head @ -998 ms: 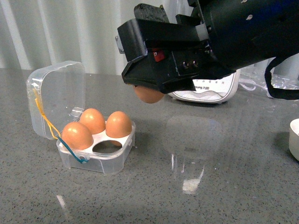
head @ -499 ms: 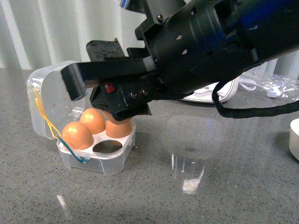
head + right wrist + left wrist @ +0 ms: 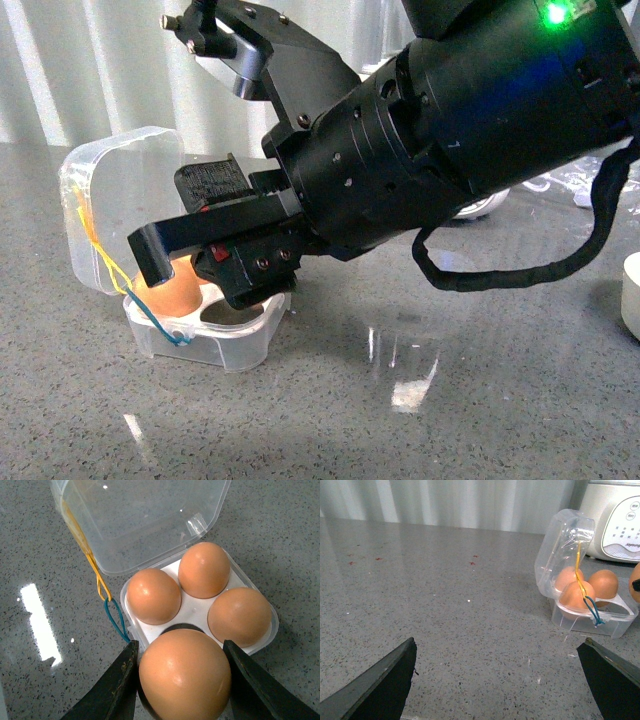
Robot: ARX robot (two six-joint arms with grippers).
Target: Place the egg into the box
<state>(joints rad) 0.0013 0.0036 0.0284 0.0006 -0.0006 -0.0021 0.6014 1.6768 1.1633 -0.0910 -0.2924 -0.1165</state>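
Observation:
My right gripper (image 3: 180,650) is shut on the egg (image 3: 185,677), an orange-brown egg held just above the empty front hole of the box (image 3: 200,611). The box is a clear case with its lid (image 3: 140,520) open, a white tray and yellow and blue loops (image 3: 107,605). Three other brown eggs (image 3: 204,569) fill the other holes. In the front view the right gripper (image 3: 195,272) covers the back right of the box (image 3: 215,345) and hides the held egg. My left gripper (image 3: 497,680) is open and empty over bare counter, left of the box (image 3: 590,622).
A white rice cooker stands behind the box. A white bowl (image 3: 632,295) is at the right edge of the front view. Crumpled clear plastic (image 3: 595,185) lies at the back right. The grey stone counter (image 3: 450,400) extends in front.
My right gripper has moved left and down with the egg, from up beside the box to just over its empty hole. The box and its three eggs have not moved.

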